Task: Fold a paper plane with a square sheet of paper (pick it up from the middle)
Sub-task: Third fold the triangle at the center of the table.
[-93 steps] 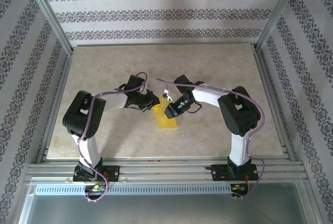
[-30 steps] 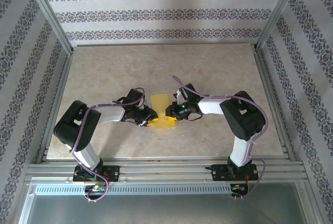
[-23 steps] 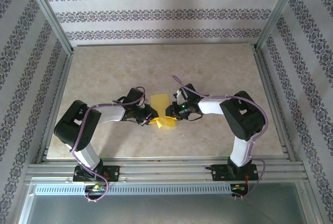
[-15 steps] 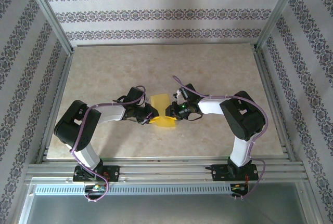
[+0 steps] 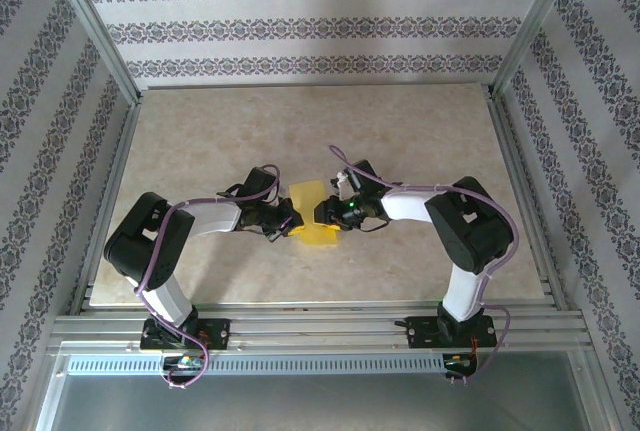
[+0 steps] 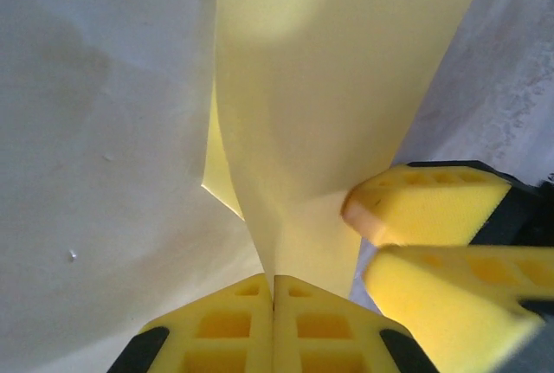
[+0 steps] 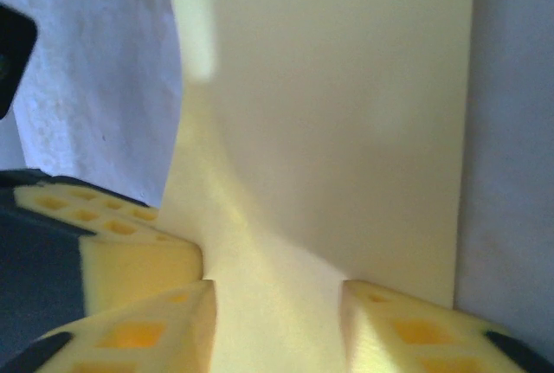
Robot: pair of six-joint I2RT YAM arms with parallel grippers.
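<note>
The right gripper (image 5: 322,213) has edged toward the left gripper (image 5: 290,223), bowing the thin yellow square sheet of paper (image 5: 312,196) upright between them (a crease forming, I judge). The left wrist view shows the left pads (image 6: 225,325) clamped on the sheet's edge. The right wrist view shows the right pads (image 7: 147,330) apart, straddling it.

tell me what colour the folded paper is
The paper is plain yellow, seen best in the left wrist view.
</note>
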